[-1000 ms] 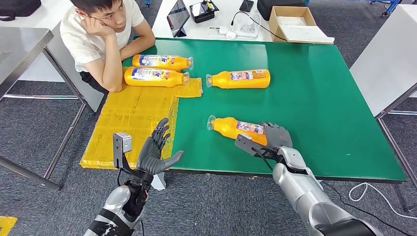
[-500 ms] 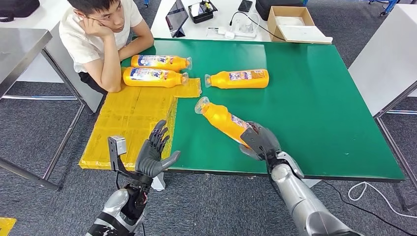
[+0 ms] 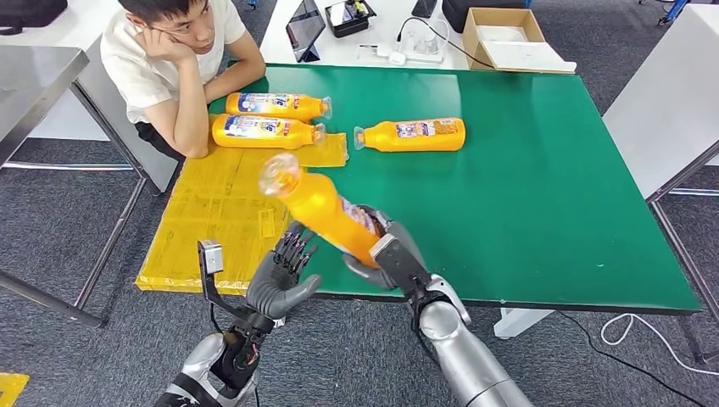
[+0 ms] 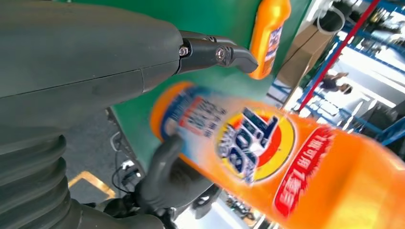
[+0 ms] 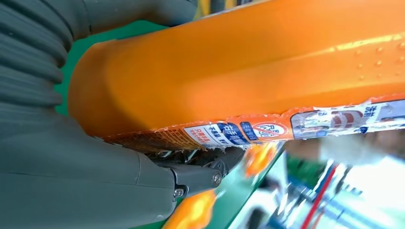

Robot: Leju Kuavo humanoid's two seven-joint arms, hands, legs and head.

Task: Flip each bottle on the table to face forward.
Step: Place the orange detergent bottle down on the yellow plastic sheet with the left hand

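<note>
Right hand: my right hand (image 3: 386, 254) grips the lifted bottle (image 3: 320, 209) by its base, tilted above the desk (image 3: 543, 195) edge
Left hand: my left hand (image 3: 281, 278) hangs empty, fingers spread, just beside it
Risk: base-only hold; top-heavy bottle may slip or fall past the desk edge; a clumsy handover could drop it

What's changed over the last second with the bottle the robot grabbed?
The right hand has lifted the bottle off the green table and swung it left, cap up, over the open left hand. The three other bottles and the person stayed put.
</note>
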